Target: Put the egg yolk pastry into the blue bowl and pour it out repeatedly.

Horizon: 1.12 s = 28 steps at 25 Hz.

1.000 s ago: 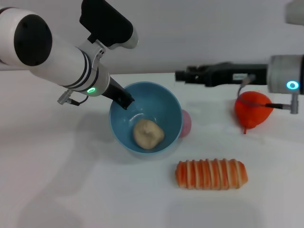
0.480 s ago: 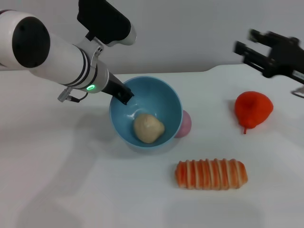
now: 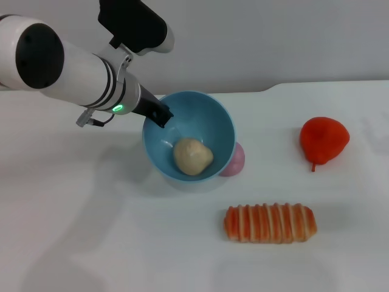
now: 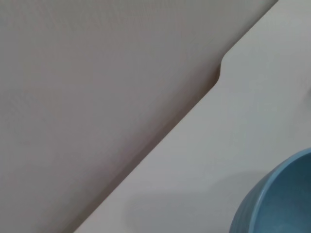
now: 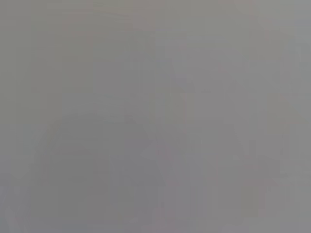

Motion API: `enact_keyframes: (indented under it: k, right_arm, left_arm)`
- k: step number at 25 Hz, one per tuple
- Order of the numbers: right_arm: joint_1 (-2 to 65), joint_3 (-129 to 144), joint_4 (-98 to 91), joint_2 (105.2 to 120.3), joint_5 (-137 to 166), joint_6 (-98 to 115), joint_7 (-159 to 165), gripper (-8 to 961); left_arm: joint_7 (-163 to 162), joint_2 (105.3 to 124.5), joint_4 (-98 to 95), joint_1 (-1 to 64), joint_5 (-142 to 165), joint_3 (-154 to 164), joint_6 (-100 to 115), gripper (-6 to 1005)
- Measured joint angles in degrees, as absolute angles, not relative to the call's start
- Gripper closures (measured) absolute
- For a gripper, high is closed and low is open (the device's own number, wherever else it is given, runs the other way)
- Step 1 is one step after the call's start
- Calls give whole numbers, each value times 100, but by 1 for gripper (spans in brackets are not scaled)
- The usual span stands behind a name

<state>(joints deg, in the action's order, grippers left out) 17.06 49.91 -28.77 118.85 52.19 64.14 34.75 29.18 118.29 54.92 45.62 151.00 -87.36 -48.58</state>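
Note:
The light blue bowl sits tilted in the middle of the table, its mouth turned toward me. Inside it, low against the wall, lies the pale beige egg yolk pastry. My left gripper is shut on the bowl's far-left rim, one dark finger showing inside the bowl. In the left wrist view only a curved piece of the blue bowl shows, with no fingers. My right arm and gripper are out of every view; the right wrist view is plain grey.
A pink ball rests against the bowl's right side. An orange-and-cream striped bread lies in front of the bowl. A red-orange pear-shaped toy lies at the right. The white table's back edge steps near the wall.
My right arm has drawn back to the right and left the head view. The bowl has tipped and shifted slightly right in my left gripper, and the pastry rolled a little inside.

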Motion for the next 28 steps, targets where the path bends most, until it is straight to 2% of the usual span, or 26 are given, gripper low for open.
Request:
enact_keyframes:
  k: [5,12,21,25,28]
  right_arm:
    - [1703,4944,-1874,11909,4047,6860,1798,451]
    - [1686,4919,-1290,11868,3502,6831,2158,439]
    - [1662,4707,-924,11877,3492,6656,2258,297]
    - [1699,4613,-784,11881,3489,6617,2258,241]
    - [1689,4610,-694,11886,3486,6615,2214,241]
  left_arm:
    - [2918,11846,5521,4561,15100,-8721,-4721,999]
    - [2890,11847,5584,4593,15100,-8589,-4628,999]
    - [2877,11845,6001,4484,15099,-8283,-4018,999]
    - [2870,11848,6326,4333,15100,-7827,-3070,999]
    - [2868,11854,6387,4258,15099,-7440,-2149,999]
